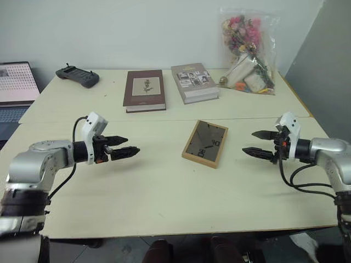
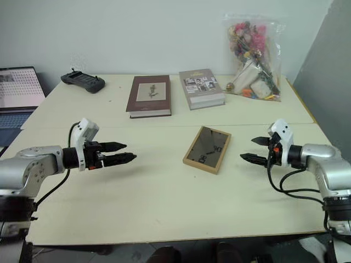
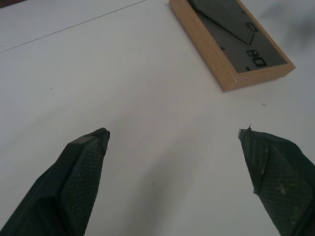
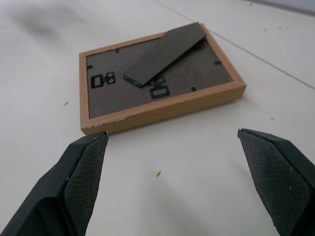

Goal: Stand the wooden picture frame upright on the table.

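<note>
The wooden picture frame [image 1: 205, 143] lies flat and face down near the middle of the table [image 1: 164, 192], its dark back and fold-out stand up. The right wrist view shows the frame [image 4: 157, 83] just beyond the fingertips, and the left wrist view catches one corner of the frame [image 3: 236, 54]. My left gripper [image 1: 127, 147] hovers open to the frame's left, pointing toward it, with nothing between its fingers. My right gripper [image 1: 255, 143] hovers open to the frame's right, also pointing at it and holding nothing. Both grippers are apart from the frame.
A maroon book [image 1: 145, 90] and a grey book with photos [image 1: 193, 82] lie on the table's far half. A clear bag of flowers [image 1: 248, 52] stands at the far right, a black controller [image 1: 77, 76] at the far left, a laptop [image 1: 16, 90] beyond the left edge.
</note>
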Controlling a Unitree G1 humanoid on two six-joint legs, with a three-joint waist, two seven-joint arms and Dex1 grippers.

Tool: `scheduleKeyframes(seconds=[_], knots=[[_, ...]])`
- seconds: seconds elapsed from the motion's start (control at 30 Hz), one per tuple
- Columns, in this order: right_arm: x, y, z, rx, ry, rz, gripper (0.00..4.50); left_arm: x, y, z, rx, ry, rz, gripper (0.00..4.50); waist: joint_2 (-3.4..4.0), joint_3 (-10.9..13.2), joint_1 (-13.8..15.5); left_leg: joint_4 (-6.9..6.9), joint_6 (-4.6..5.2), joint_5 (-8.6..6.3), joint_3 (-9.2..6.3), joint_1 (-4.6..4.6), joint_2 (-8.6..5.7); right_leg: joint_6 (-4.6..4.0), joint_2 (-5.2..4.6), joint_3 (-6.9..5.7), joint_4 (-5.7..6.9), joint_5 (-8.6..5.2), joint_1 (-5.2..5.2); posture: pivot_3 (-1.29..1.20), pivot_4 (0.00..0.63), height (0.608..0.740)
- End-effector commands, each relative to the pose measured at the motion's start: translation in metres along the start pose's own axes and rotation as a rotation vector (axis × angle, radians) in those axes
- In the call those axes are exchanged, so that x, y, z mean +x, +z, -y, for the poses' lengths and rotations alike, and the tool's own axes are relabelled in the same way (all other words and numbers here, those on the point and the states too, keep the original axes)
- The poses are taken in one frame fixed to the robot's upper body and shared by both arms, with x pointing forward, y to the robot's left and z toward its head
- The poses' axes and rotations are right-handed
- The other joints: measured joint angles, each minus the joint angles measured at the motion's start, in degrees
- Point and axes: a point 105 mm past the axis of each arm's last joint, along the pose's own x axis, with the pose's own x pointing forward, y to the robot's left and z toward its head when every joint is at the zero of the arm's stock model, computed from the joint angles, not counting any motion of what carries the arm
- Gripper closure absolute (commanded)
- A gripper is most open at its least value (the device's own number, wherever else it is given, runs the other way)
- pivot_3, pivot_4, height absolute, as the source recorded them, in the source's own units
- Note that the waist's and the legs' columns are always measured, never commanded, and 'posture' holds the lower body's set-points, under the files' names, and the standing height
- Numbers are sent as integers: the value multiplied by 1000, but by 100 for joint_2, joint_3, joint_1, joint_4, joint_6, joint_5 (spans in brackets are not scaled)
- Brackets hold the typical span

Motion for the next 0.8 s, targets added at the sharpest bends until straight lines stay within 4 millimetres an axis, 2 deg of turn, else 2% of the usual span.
scheduleKeyframes(seconds=[0.03,0.23,0.37,0.47,0.63,0.8], knots=[[-6,8,7,-34,-6,6,26,0,9,0,41,-29,1,0,0,0,1,0,0,0,0,-1,0,0,0,0,0,0,0,0,150,740],[-2,5,20,-48,-64,-2,26,17,6,0,18,-62,-2,0,0,0,1,6,-1,1,7,-12,2,0,-4,4,2,0,-10,0,150,740],[13,2,28,-71,-107,-10,26,35,17,-3,-85,-72,70,0,-1,0,11,10,-1,1,5,-14,3,0,-4,0,7,0,-12,0,150,740],[21,1,30,-89,-111,-14,26,42,17,-6,-114,-75,71,0,-1,0,4,13,-2,1,7,-18,1,1,-4,1,8,1,-15,0,150,740],[28,0,37,-115,-158,-28,26,56,12,-14,-15,-14,36,0,-1,0,-5,13,-9,5,17,-22,2,1,-5,10,4,1,-23,0,150,740],[40,-1,44,-102,-205,-33,26,83,18,-26,79,89,56,0,-2,0,10,15,-7,5,18,-22,2,1,-8,7,11,2,-23,0,150,740]])
